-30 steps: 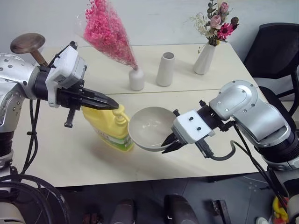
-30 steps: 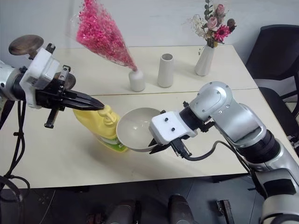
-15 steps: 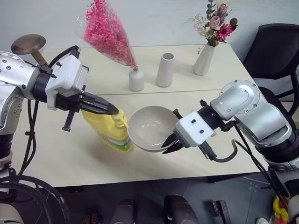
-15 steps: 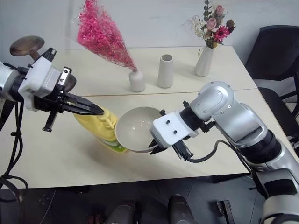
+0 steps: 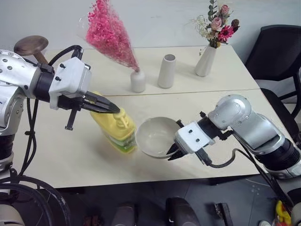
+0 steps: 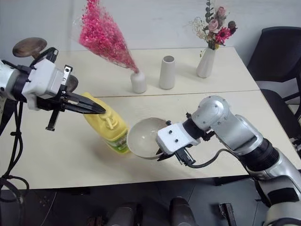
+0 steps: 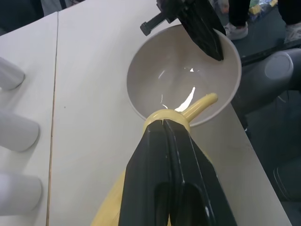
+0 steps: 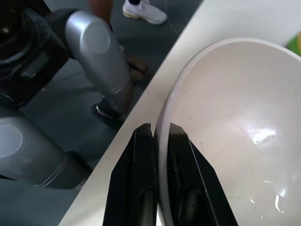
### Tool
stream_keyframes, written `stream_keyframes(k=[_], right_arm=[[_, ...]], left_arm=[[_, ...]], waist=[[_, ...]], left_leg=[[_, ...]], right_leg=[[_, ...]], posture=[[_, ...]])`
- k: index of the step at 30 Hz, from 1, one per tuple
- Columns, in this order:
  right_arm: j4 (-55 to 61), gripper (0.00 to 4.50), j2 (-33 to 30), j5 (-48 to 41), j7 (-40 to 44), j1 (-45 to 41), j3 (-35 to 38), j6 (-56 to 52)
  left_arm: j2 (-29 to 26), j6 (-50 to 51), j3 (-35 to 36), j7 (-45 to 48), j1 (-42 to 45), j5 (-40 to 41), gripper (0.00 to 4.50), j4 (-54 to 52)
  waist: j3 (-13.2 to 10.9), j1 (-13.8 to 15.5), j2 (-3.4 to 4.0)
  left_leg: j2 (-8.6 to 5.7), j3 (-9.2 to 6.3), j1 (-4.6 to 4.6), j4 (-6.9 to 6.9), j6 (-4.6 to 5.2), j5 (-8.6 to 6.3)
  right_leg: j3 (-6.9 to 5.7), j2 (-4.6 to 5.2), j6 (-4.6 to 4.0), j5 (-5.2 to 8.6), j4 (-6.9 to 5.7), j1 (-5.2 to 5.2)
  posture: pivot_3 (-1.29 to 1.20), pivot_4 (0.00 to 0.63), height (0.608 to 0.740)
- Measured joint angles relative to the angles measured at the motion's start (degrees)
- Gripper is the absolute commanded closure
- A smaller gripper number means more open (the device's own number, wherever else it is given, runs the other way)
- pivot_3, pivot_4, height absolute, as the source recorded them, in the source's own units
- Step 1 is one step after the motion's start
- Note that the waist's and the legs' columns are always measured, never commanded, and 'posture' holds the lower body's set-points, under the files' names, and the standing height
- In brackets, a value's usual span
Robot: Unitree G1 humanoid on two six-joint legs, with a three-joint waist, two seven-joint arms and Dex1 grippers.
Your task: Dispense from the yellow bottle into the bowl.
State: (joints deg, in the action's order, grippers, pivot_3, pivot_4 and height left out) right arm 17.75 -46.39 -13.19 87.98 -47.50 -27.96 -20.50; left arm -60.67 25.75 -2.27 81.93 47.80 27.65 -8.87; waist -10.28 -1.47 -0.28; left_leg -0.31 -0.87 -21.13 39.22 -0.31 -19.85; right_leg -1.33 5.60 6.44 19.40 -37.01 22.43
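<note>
Bowl (image 5: 156,135) held up above table (image 5: 225,103), at 3 o'clock of yellow bottle (image 5: 114,129), right gripper (image 5: 173,153) pinching rim. Left gripper (image 5: 113,108) closed, pressing pump. No soap landing inside now.

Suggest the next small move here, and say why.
Probably press the left gripper down on the pump: its shut fingers sit atop the yellow bottle, whose spout is beside the bowl, which the right gripper pinches by the rim.
</note>
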Motion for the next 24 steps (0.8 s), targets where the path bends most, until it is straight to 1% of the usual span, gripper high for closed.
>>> stream_keyframes(k=[4,7,12,16,24], right_arm=[[-0.1,4.5,-0.3,0.7,-1.7,2.6,0.5,-2.3],[-0.1,4.5,-0.4,0.7,-2.0,4.0,1.5,-1.8],[-1.5,4.5,-0.3,-1.6,1.0,5.2,3.1,7.2],[-3.7,4.5,-0.7,-4.3,1.4,5.0,2.7,11.6],[-10.2,4.5,-3.3,-9.8,1.5,1.5,-3.1,22.9]], left_arm=[[0.4,0.7,0.2,-0.6,-0.1,0.0,4.46,0.3],[0.6,0.8,0.4,-0.6,-0.2,0.0,4.46,0.7],[1.6,0.7,0.1,-0.5,0.5,0.0,4.46,1.8],[2.4,0.0,-0.6,-0.3,1.4,-0.2,4.46,3.0],[3.3,-1.7,-1.2,0.2,2.4,-1.1,4.46,5.1]], waist=[[0.0,0.0,0.0],[0.0,0.0,0.0],[0.0,0.0,0.0],[0.0,0.1,0.0],[0.0,0.0,0.0]], left_leg=[[0.0,0.0,0.0,0.0,0.0,0.0],[0.0,0.01,0.0,0.0,0.0,0.0],[-0.01,0.01,0.02,0.01,0.01,0.01],[-0.01,-0.01,0.02,0.01,0.01,0.01],[0.01,0.0,0.03,0.01,-0.01,0.03]], right_leg=[[0.0,0.02,0.0,0.0,0.01,-0.01],[0.0,0.01,0.0,0.0,0.01,0.0],[-0.01,-0.02,0.0,0.0,0.01,-0.04],[-0.02,0.0,0.0,0.0,0.02,-0.03],[-0.03,0.01,0.0,0.0,0.03,-0.02]], posture=[[0.0,0.15,0.74],[0.0,0.15,0.74],[0.0,0.15,0.74],[0.0,0.15,0.74],[0.0,0.15,0.74]])
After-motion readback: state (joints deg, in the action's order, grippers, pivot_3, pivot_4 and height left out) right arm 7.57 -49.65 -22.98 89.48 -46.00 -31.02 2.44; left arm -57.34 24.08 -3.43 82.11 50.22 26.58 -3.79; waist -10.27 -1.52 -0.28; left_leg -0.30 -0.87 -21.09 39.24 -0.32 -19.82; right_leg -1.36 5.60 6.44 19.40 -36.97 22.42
